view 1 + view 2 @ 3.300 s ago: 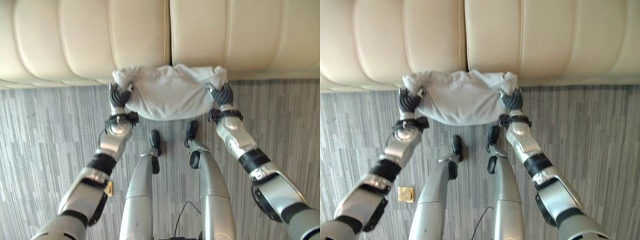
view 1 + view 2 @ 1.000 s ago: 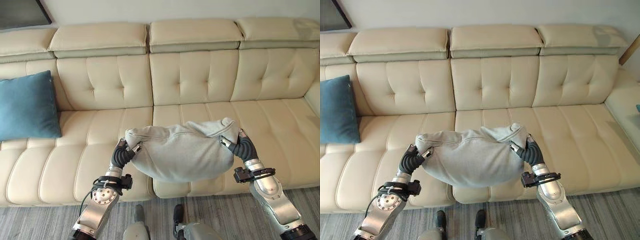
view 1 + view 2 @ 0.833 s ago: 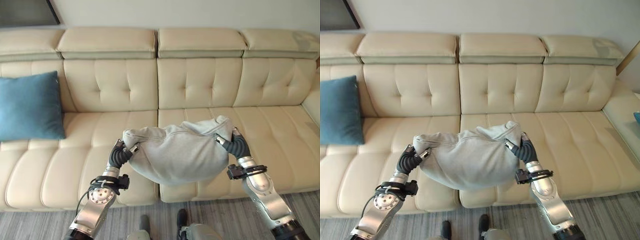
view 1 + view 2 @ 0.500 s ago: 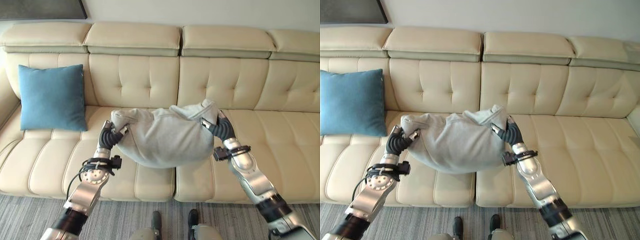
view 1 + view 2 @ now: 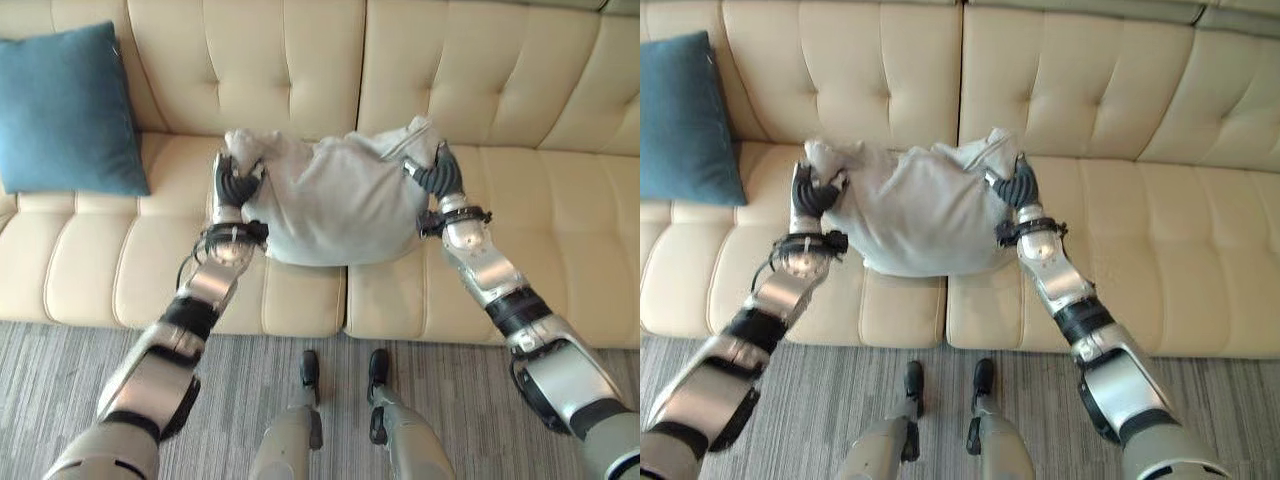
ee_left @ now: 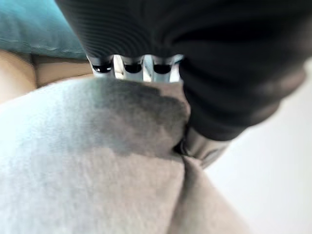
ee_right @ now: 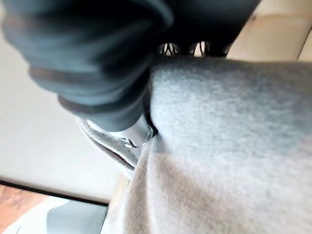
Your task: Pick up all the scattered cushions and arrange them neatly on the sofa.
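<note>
A grey cushion (image 5: 335, 200) hangs between my two hands over the seat of the cream sofa (image 5: 300, 70). My left hand (image 5: 234, 186) is shut on the cushion's left top corner, and my right hand (image 5: 437, 178) is shut on its right top corner. In the left wrist view the fingers (image 6: 134, 66) and thumb pinch the grey cloth (image 6: 83, 161). The right wrist view has that hand's thumb (image 7: 139, 127) pressed into the grey cushion (image 7: 229, 146). A blue cushion (image 5: 65, 110) leans upright against the sofa's back at the left.
The sofa's seat (image 5: 1160, 260) stretches bare to the right of the grey cushion. Grey striped carpet (image 5: 60, 370) lies in front of the sofa.
Both hands have carried the grey cushion forward and higher, toward the seat near the sofa's back. The camera has tilted up.
</note>
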### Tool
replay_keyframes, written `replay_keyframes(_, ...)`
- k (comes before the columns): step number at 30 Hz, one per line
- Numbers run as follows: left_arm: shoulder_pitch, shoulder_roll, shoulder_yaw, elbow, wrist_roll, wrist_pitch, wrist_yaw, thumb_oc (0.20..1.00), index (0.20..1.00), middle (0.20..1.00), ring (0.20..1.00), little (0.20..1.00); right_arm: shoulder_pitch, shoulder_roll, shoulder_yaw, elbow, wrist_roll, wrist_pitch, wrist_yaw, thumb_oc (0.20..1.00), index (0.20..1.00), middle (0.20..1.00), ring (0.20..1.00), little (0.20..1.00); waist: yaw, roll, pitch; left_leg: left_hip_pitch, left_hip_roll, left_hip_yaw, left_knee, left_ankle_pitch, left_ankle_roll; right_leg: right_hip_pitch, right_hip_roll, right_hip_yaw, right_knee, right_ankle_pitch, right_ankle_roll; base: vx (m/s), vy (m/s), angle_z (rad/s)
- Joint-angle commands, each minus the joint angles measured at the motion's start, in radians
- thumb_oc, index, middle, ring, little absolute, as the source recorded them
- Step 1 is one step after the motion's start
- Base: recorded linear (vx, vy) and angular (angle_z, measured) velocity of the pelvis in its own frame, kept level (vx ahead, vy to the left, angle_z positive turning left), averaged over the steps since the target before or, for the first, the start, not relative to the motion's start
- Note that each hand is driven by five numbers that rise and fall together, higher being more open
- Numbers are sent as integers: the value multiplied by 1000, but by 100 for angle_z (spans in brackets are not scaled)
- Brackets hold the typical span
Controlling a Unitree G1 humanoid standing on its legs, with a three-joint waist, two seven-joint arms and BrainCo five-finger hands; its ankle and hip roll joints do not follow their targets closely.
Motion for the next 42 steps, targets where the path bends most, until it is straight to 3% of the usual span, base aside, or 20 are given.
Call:
replay_keyframes(1,-136,1,-38,-75,35,-113,41,200,200,200,200,200,-166,49,54,-81,18,-145,-17,200,200,200,200,200,1,-20,-39,45,38,17,66,-125,-78,-9,-50,40,49,-85,131,20,-35,-1)
replay_keyframes(11,-169,37,-25,-126,46,-128,58,200,200,200,200,200,-209,20,26,-102,11,-163,-49,200,200,200,200,200,-10,-14,-48,44,39,16,20,-98,-90,-17,-45,44,3,-56,143,16,-4,2)
replay_keyframes(14,-85,25,13,-258,65,-135,46,200,200,200,200,200,-150,9,-13,-209,-18,-162,-50,200,200,200,200,200,-15,-12,-63,65,37,16,-11,-91,-94,0,-44,45,-21,-51,145,58,6,2)
replay_keyframes(20,6,0,34,-340,86,-128,16,200,200,200,200,200,-64,6,-35,-291,-60,-148,-29,200,200,200,200,200,-21,-15,-67,89,32,16,-12,-103,-90,22,-47,53,-20,-56,138,31,2,2)
replay_keyframes(32,-85,-5,3,-135,-17,-114,-10,200,200,200,200,200,-129,-2,-10,-100,-24,-104,-57,200,200,200,200,200,-22,-17,-25,37,27,12,15,-98,-88,-29,-53,60,12,-51,135,-16,-3,0)
replay_keyframes(33,-102,1,1,-117,-24,-112,-9,454,454,454,454,454,-143,-2,-5,-82,-17,-103,-57,200,200,200,200,200,-21,-17,-21,33,27,11,14,-96,-88,-34,-53,60,13,-50,136,0,0,0)
replay_keyframes(34,-136,19,-4,-82,-29,-105,-7,1000,1000,1000,1000,1000,-172,-10,9,-50,-11,-95,-58,1000,1000,1000,1000,1000,-20,-13,-14,30,28,9,11,-94,-90,-40,-50,59,16,-53,137,0,0,0)
replay_keyframes(39,-231,95,-30,21,-47,-94,-24,1000,1000,1000,1000,1000,-260,-45,51,28,3,-84,-50,1000,1000,1000,1000,1000,-16,-10,-10,16,30,4,-11,-70,-93,-56,-49,55,11,-43,142,0,0,0)
replay_keyframes(42,-312,164,-54,122,-155,-86,-90,1000,1000,1000,1000,1000,-351,-105,76,114,64,-65,-40,1000,1000,1000,1000,1000,-11,2,-6,18,35,-7,-40,-50,-100,-62,-45,45,9,-42,146,-1,-5,4)
